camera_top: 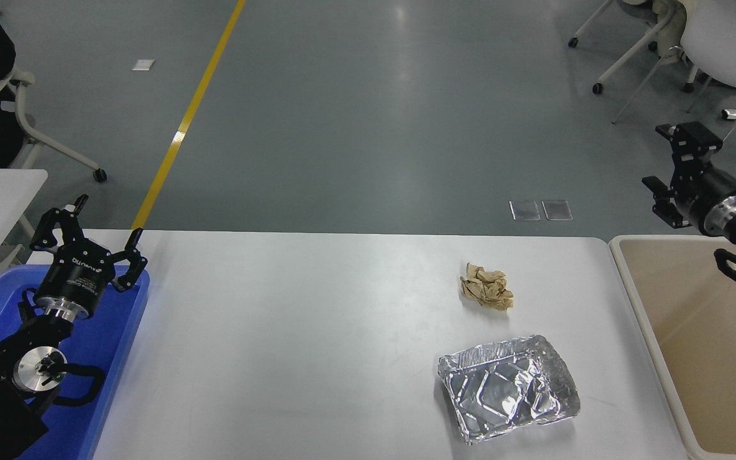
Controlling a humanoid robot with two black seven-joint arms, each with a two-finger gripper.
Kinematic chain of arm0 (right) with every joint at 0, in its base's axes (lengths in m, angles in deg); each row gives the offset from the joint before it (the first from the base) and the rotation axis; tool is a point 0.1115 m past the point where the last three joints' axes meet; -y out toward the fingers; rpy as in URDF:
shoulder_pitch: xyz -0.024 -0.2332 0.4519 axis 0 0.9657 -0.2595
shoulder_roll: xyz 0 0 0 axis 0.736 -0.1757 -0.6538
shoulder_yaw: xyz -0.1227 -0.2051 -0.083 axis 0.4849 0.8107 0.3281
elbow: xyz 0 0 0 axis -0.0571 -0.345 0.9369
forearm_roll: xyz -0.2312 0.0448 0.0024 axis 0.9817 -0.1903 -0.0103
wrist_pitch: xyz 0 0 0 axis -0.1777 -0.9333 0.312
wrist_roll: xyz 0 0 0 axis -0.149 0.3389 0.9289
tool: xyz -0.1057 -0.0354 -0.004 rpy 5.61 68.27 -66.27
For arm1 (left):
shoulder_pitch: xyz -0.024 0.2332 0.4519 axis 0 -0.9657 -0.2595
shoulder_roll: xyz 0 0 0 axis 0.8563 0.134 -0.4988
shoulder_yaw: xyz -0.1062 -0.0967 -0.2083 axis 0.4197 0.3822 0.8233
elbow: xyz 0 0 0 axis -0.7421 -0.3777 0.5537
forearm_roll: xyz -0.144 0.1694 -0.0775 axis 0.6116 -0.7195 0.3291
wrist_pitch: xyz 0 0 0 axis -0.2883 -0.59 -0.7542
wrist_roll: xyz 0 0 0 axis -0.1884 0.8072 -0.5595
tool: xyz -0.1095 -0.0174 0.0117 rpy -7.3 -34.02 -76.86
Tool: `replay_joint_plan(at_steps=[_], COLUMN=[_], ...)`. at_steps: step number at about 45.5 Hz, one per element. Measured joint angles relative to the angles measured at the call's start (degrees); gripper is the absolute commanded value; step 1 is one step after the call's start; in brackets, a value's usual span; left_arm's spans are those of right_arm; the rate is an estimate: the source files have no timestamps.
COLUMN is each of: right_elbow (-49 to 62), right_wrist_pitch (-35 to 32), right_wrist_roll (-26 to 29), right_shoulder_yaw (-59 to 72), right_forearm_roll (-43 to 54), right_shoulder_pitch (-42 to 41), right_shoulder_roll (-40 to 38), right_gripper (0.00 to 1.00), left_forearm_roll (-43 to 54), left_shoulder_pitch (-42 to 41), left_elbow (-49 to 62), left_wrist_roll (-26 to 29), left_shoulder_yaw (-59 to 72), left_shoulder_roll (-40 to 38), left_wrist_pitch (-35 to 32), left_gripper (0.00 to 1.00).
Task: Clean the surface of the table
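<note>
Head view: table surface (pixel 278 345) spans the centre, bearing a crumpled brown paper (pixel 487 286) and, at its 6 o'clock, a crushed foil tray (pixel 508 388). Left gripper (pixel 87 220), at 9 o'clock, is spread wide over a blue bin (pixel 122 332). Right gripper (pixel 678 160), at 3 o'clock above a beige tub (pixel 662 358), holds nothing; its fingers are spread wide.

Left gripper (pixel 89 227) parked lower left, jaws spread; right gripper (pixel 678 160) raised at right edge.

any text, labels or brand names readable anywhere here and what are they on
"ROBOTIQ": white print, seen upside down, on the black body of the left tool, parked over the blue bin.
Smaller print below it: too small to read.
Right tool, crumpled paper, foil tray: no readable text.
</note>
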Motion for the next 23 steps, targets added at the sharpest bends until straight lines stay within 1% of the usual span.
replay_joint_plan(at_steps=[10, 23], right_elbow=[-0.2, -1.3], right_wrist_pitch=[-3.0, -4.4], right_wrist_roll=[0.0, -1.2], right_shoulder_yaw=[14.5, 22.8], right_forearm_roll=[8.4, 20.8], right_shoulder_pitch=[-8.1, -14.1], right_shoulder_roll=[-2.0, -1.5], right_gripper=[0.96, 0.96], left_forearm_roll=[0.0, 0.0], left_shoulder_pitch=[0.0, 0.0], left_elbow=[0.0, 0.0], left_wrist_roll=[0.0, 0.0], left_shoulder_yaw=[0.0, 0.0], left_shoulder_roll=[0.0, 0.0], left_wrist_pitch=[0.0, 0.0], left_gripper=[1.0, 1.0])
